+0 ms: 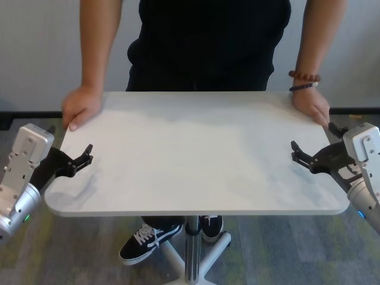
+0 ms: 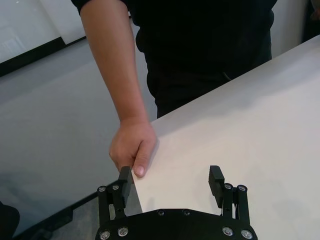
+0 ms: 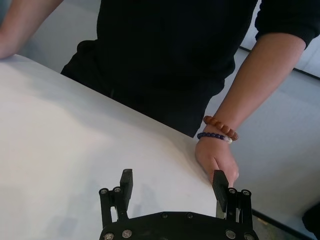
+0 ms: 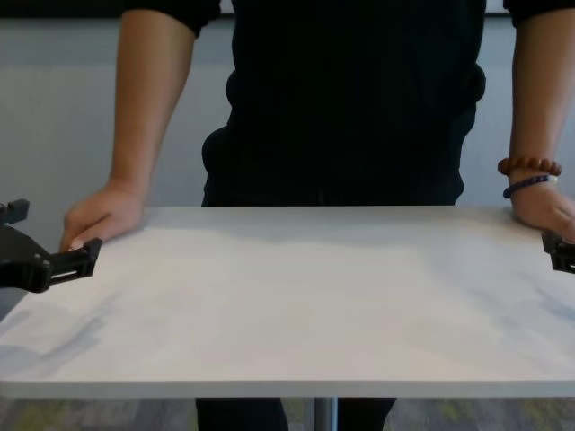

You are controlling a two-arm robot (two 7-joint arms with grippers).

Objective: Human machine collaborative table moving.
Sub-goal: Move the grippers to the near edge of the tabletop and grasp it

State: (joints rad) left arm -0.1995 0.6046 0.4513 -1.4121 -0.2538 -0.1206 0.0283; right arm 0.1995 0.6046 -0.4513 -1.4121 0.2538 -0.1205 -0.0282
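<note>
The white table [image 1: 196, 154] stands on a grey pedestal pole [image 1: 191, 249]. The human [image 1: 208, 41], in a black shirt, stands at its far side with one hand [image 1: 80, 108] on each far corner; the other hand [image 1: 312, 104] has a brown bead bracelet [image 1: 304, 76] and a blue one. My left gripper [image 1: 80, 160] is open at the table's left edge; in the left wrist view [image 2: 170, 180] one finger is over the top and one is past the edge. My right gripper [image 1: 300, 155] is open at the right edge [image 3: 172, 182], close to the human's hand [image 3: 217, 160].
The human's black-and-white sneakers [image 1: 148, 240] are under the table beside the white pedestal base [image 1: 208, 267]. The floor is grey-green carpet. A pale wall with a dark baseboard [image 1: 9, 119] runs behind the human.
</note>
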